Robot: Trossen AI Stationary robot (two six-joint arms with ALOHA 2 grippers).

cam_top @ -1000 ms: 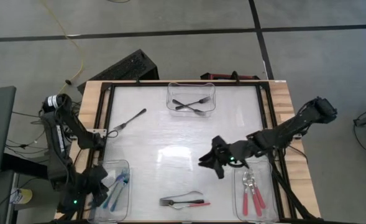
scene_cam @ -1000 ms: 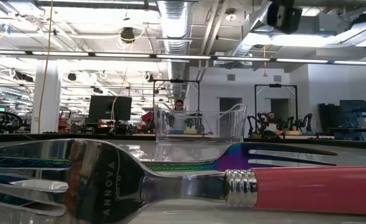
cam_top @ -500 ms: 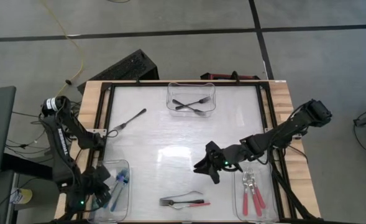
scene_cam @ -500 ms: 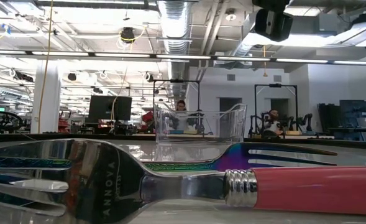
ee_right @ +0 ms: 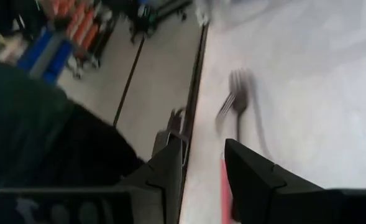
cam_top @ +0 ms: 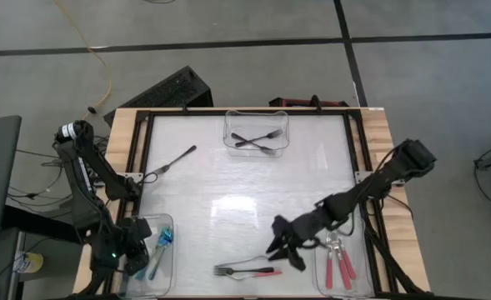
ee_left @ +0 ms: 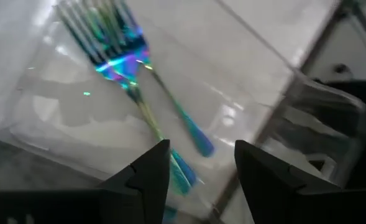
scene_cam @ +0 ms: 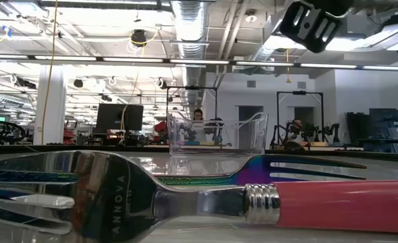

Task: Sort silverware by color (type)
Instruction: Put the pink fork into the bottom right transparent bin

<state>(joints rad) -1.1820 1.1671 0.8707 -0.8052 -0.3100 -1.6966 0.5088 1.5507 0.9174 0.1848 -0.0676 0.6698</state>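
My left gripper (cam_top: 133, 244) hangs open over the near-left clear bin (cam_top: 168, 223), where blue iridescent forks (ee_left: 123, 68) lie flat on the bin's floor. None of them is between the fingers (ee_left: 146, 174). My right gripper (cam_top: 282, 250) stands open just right of the loose silverware at the near edge. There a red-handled fork (cam_top: 266, 272) lies on the table beside a rainbow-tinted fork (scene_cam: 300, 165). In the right wrist view the fork's head (ee_right: 235, 99) and the red handle (ee_right: 222, 186) show ahead of the fingers. A dark fork (cam_top: 172, 160) lies at the far left.
A far clear bin (cam_top: 256, 117) holds two crossed dark forks. The near-right bin (cam_top: 353, 275) holds red-handled utensils. A black frame (cam_top: 355, 158) borders the white table top, with open surface in the middle.
My right gripper has moved toward the table's near edge and a little left, coming down beside the loose forks. My left gripper has stayed over the near-left bin.
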